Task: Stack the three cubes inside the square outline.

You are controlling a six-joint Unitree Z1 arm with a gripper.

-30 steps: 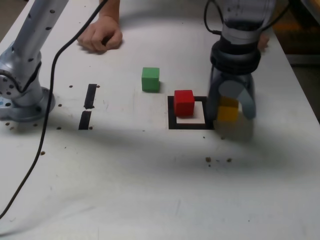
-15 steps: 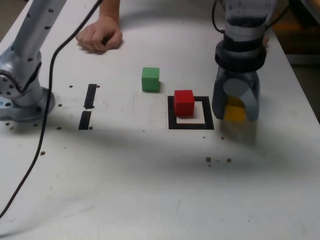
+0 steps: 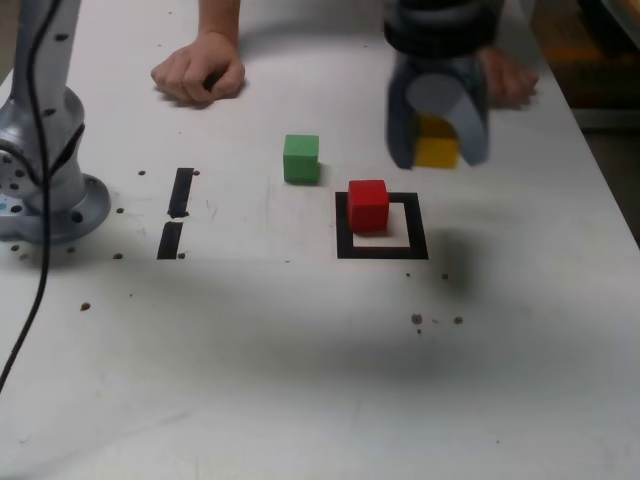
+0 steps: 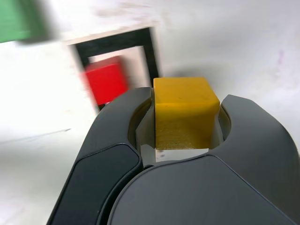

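While you have the yellow cube (image 4: pixel 184 112) pinched between the jaws of the gripper (image 3: pixel 437 140), it hangs clear of the table (image 3: pixel 300 380), and everything now depends on where you set it down. Nearest the camera in the exterior view lies bare tabletop, then the square outline (image 3: pixel 381 252), with the red cube (image 3: pixel 368 205) inside it but pushed toward the outline's far left corner in that view rather than centred. Your load floats beyond it and to the exterior view's right, so it is not over the red block. If you lower it from here it would miss, or catch an edge and knock the red cube across the tape. An off-centre release could also tip the yellow one off. The green cube (image 3: pixel 301 158) waits just outside the outline, on the exterior view's left. Farther back, a person's hand (image 3: pixel 198 75) rests on the table; keep your swing away from it.
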